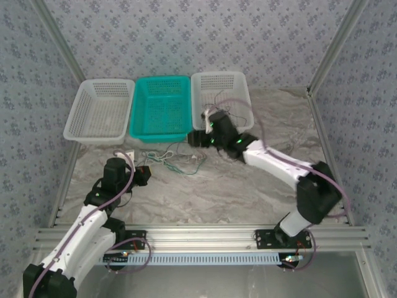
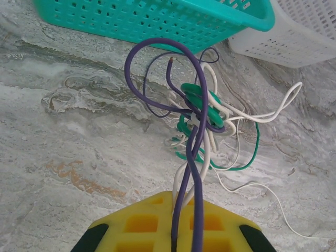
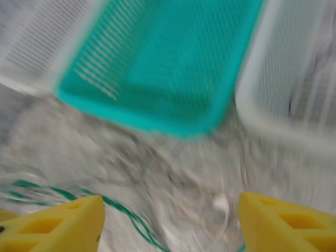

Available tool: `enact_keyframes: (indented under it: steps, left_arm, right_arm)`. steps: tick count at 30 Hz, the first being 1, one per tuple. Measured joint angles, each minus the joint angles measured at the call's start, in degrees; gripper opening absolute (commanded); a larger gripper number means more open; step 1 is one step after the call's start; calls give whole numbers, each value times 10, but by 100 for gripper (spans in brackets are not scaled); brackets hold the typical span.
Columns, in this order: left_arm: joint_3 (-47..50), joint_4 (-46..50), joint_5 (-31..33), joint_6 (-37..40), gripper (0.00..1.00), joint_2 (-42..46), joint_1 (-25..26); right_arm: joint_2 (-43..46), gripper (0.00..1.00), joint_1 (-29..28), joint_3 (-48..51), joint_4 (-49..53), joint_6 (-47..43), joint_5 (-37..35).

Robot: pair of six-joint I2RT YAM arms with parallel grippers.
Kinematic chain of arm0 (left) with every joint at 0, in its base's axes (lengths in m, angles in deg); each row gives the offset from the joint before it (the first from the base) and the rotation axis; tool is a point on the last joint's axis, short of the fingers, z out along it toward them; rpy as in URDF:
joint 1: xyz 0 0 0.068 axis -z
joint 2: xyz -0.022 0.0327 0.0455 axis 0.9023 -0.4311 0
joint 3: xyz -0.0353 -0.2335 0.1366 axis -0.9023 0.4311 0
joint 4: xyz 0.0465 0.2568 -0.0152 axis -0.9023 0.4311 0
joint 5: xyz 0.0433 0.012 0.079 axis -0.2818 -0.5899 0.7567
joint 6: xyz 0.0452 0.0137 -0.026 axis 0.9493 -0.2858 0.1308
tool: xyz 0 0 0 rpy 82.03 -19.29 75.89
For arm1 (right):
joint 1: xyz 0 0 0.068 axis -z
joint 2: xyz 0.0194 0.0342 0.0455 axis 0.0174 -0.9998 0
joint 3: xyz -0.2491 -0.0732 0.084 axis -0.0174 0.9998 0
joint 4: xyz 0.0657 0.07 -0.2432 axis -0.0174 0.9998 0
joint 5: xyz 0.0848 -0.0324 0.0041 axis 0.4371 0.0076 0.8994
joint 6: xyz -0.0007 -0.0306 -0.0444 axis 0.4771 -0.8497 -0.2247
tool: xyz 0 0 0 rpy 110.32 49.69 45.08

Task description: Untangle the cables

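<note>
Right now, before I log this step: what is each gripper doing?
Left gripper: closed on the purple cable.
Right gripper: open.

Marbled grey table point(image 1: 248, 186) carrying three baskets and a wire tangle.
Along its far edge stand a teal basket point(image 1: 160, 107), a white basket point(image 1: 99, 112) close against its left side and a second white basket point(image 1: 223, 93) against its right. Green, whitish and purple cables point(image 1: 173, 158) lie knotted just before the teal one.

Cables, three baskets point(image 1: 162, 108)
</note>
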Motion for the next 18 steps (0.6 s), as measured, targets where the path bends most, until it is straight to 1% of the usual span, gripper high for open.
enact_keyframes:
  steps: [3,6,10,13,15,17,18]
  left_arm:
    - [0,0,0,0,0,5,0]
    - [0,-1,0,0,0,12,0]
    - [0,0,0,0,0,14,0]
    - [0,2,-1,1,0,14,0]
    - [0,4,-1,3,0,14,0]
    - [-1,9,-3,6,0,14,0]
    - [-1,9,-3,6,0,14,0]
  right_arm:
    - [-64,68,-38,36,-30,47,-40]
    - [-120,66,-63,32,-85,73,-58]
    - [-184,65,-75,12,-157,85,-85]
    - [-223,64,-77,-10,-189,83,-99]
    - [-245,61,-78,-29,-202,74,-111]
    - [-263,55,-78,-47,-216,64,-122]
    - [-273,50,-78,-57,-224,59,-127]
